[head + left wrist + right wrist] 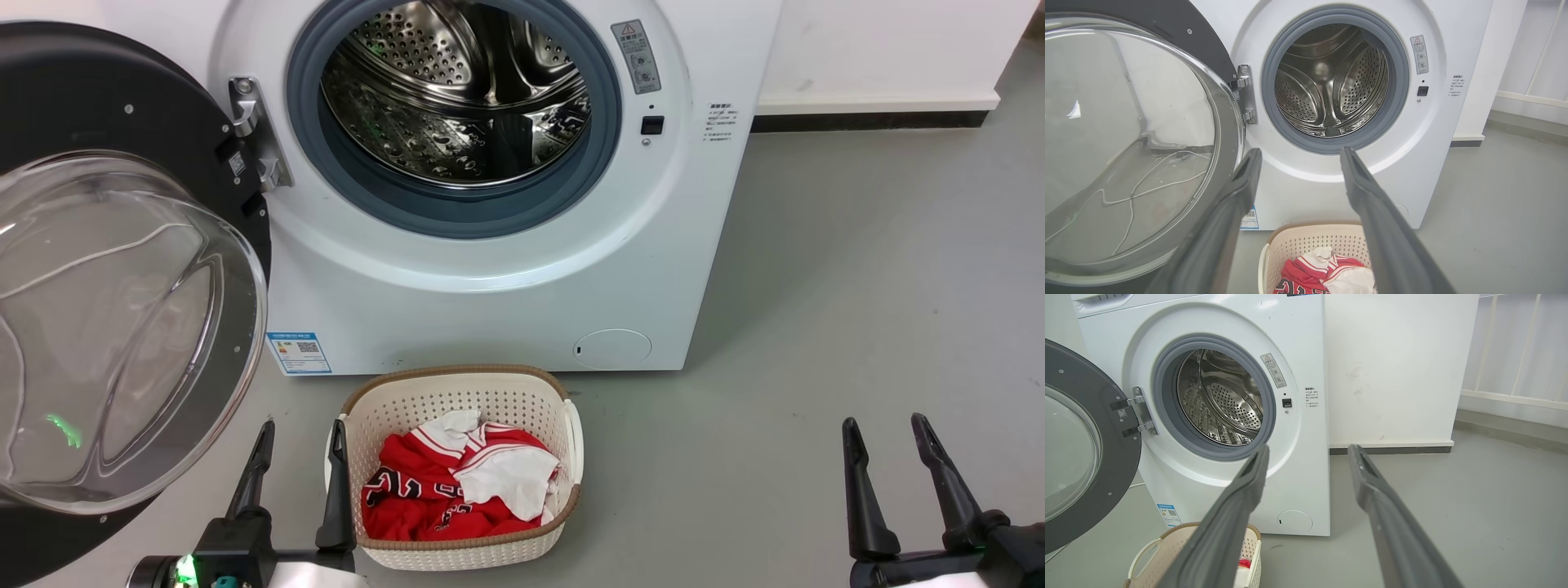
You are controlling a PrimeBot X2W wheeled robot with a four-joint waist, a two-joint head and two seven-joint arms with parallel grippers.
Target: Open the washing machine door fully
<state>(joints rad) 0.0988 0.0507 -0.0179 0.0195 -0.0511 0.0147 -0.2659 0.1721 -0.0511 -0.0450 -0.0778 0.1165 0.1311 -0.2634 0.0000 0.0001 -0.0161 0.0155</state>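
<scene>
Long dark fingers (1237, 192) of the left jaws stand wide apart with nothing held between them, and the fingers (1372, 486) of the right jaws are spread just as wide, also holding nothing. To the left of the left jaws and a little ahead of them hangs the washing machine door (122, 327). It is swung wide open on its hinge (253, 131), so its black inner rim and clear domed glass bowl face outward, away from the machine's front. In the left wrist view the left finger crosses the door's lower edge, but whether it touches cannot be told. Straight ahead of the left jaws is the white washing machine (490, 310), where a grey rubber ring (457, 208) frames the open mouth of the perforated steel drum (457, 90). Low on the front panel, ahead and to the right of these jaws, sit a blue label (299, 353) and a small round white filter cover (612, 349). Just right of the left jaws, against one fingertip in the head view, a cream basket (457, 404) with a brown rim stands on the grey floor (816, 286). It holds a crumpled red and white garment (424, 482). The right jaws hover well to the right of the basket over bare floor, with a white wall (1392, 367) beyond them.
</scene>
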